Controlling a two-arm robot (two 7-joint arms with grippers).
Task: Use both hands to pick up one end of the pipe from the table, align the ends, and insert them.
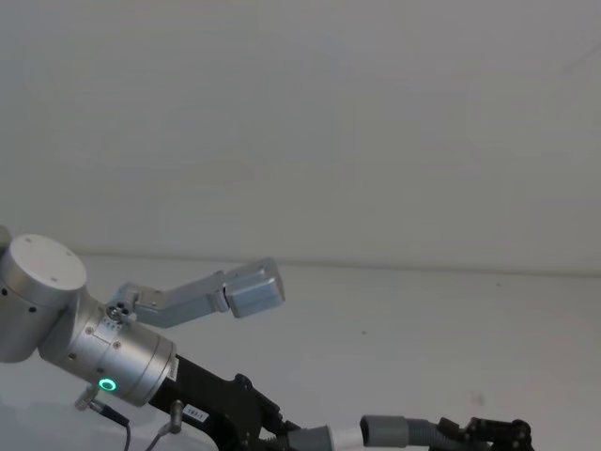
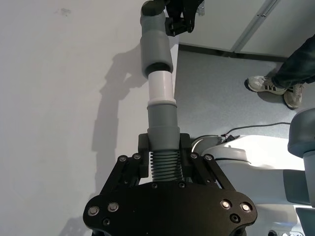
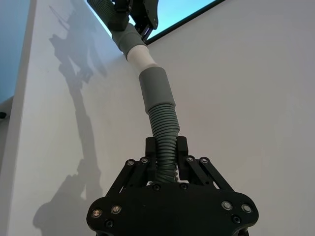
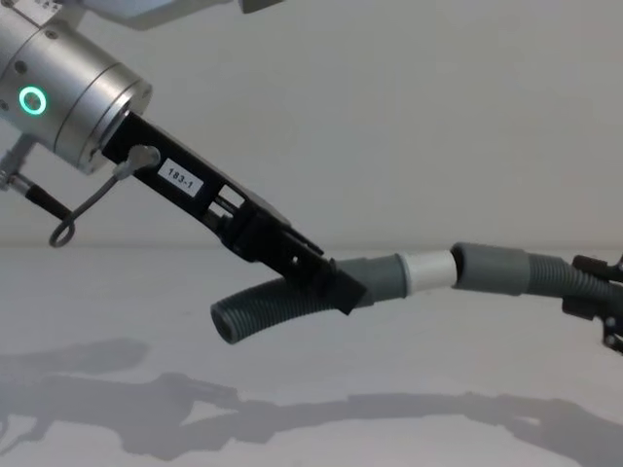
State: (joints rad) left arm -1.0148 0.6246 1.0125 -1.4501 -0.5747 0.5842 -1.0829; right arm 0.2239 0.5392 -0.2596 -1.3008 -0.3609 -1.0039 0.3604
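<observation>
Over the tabletop (image 4: 409,375), left end effector (image 2: 163,147) and right end effector (image 3: 166,147) pinched hoses (image 4: 258,313); a straight, coaxial push would seat the white tip (image 4: 428,270).

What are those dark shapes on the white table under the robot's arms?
Shadows. Chest view: the left gripper and its corrugated hose piece throw soft, blurry grey shadows on the table beneath. Left wrist view: a grey shadow lies beside that hose piece. Right wrist view: a long shadow stretches along the table.
</observation>
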